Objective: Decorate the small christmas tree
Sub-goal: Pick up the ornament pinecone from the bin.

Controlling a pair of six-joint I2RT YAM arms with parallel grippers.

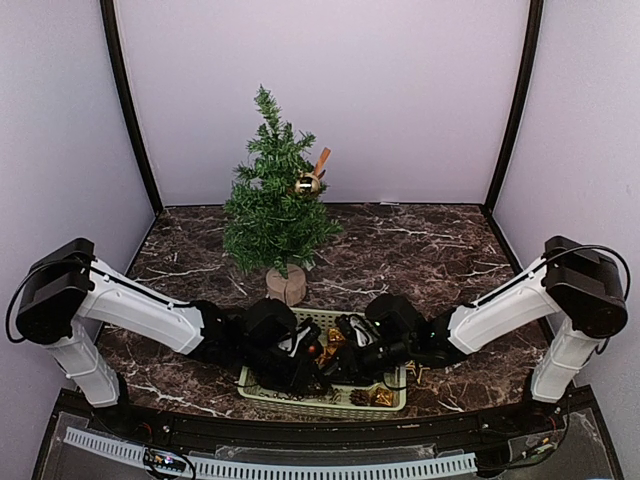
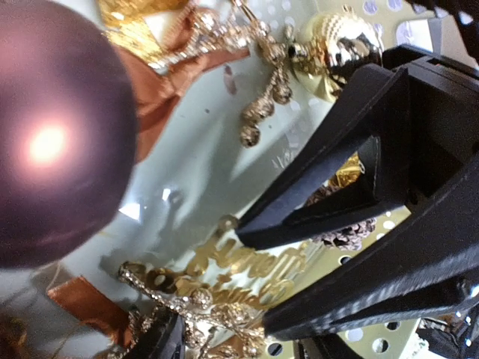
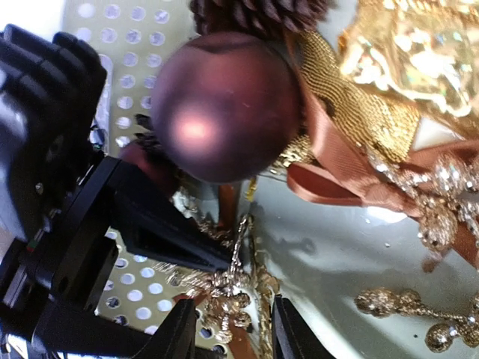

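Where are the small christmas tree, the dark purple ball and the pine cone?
small christmas tree [image 1: 270, 210]: top external view, on its green branches, mid-height.
dark purple ball [image 3: 224, 105]: right wrist view, on the middle of its round surface.
pine cone [image 3: 254, 11]: right wrist view, on its brown scales at the top edge.

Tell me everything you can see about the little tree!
The tree is small, green and bristly, like plastic pine. It stands upright on a round, light wooden stump on the dark marble table, just behind the tray. A shiny gold ball with a brown ribbon hangs on its right side, near the top.
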